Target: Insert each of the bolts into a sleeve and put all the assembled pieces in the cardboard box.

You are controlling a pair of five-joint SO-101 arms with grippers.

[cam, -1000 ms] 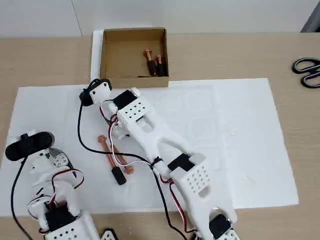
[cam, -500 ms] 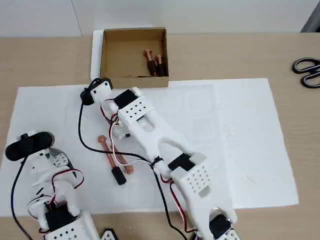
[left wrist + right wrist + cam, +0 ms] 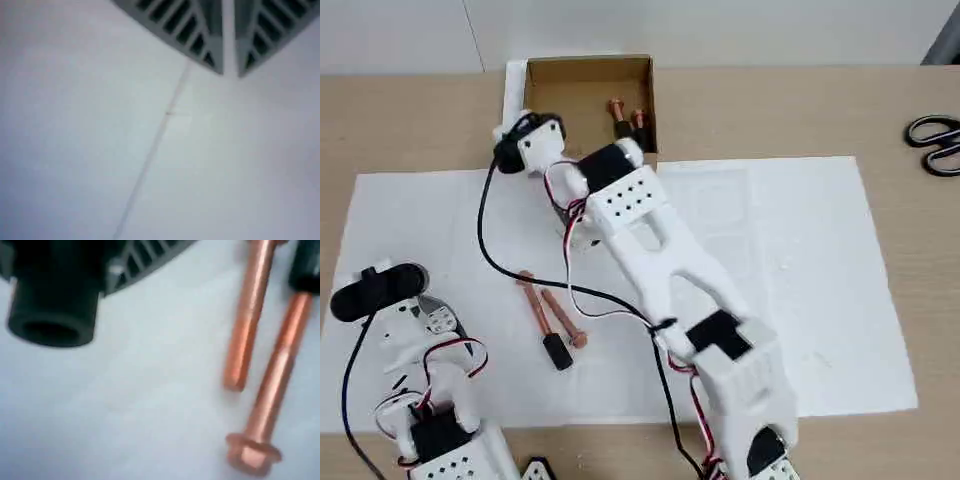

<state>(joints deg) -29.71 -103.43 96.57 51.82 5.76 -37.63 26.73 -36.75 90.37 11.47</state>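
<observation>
A black sleeve (image 3: 51,310) sits in my right gripper (image 3: 92,280), which is shut on it just above the white paper. Two copper bolts lie side by side close by. One bolt (image 3: 270,385) has its hex head toward the gripper and a black sleeve (image 3: 307,267) on its far end. The other bolt (image 3: 247,315) is bare. From above, both bolts (image 3: 548,312) and that sleeve (image 3: 556,351) lie left of the right arm (image 3: 650,235), whose wrist is at the cardboard box (image 3: 545,110). Two assembled pieces (image 3: 628,123) lie in the box. My left gripper (image 3: 228,62) is shut over bare paper.
The left arm (image 3: 415,350) is folded at the paper's near left corner. Black scissors (image 3: 935,143) lie on the wooden table at the far right. The right half of the white paper (image 3: 800,270) is free.
The right arm has swung away from the bolts toward the box, its wrist now at the box's front left corner. The left arm has not moved.
</observation>
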